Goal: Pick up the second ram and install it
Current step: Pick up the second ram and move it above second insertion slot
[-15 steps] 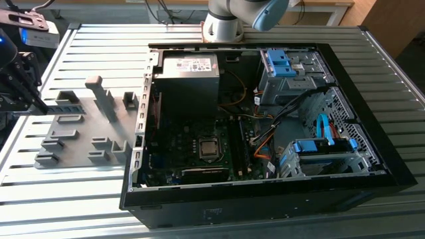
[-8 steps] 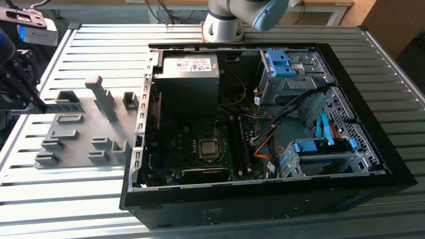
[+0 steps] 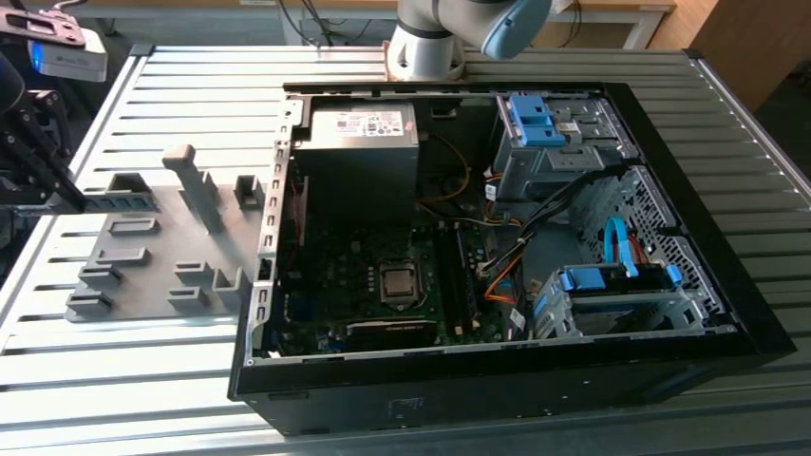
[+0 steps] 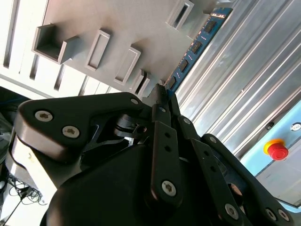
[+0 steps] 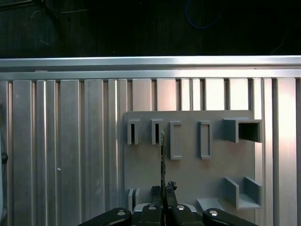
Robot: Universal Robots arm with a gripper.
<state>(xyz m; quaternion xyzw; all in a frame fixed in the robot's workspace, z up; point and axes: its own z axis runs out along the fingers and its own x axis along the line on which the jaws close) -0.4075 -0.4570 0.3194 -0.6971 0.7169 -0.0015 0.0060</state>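
Slatted table (image 3: 165, 380) — gripper (image 5: 163, 187) on second ram (image 4: 195, 47)

Blue, black-chipped second ram (image 4: 192, 48) pinched endwise in the tool (image 4: 162, 92).

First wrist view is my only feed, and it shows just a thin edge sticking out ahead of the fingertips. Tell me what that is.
Observer: The second wrist view shows its broad face. It is the second ram, a blue board with a row of black chips, clamped in the gripper.
Operator: Give me the computer's position.
Observer: In the exterior view the open computer case lies to the exterior view's right of the grey holder. The gripper holds the stick near that view's left edge, apart from the case.
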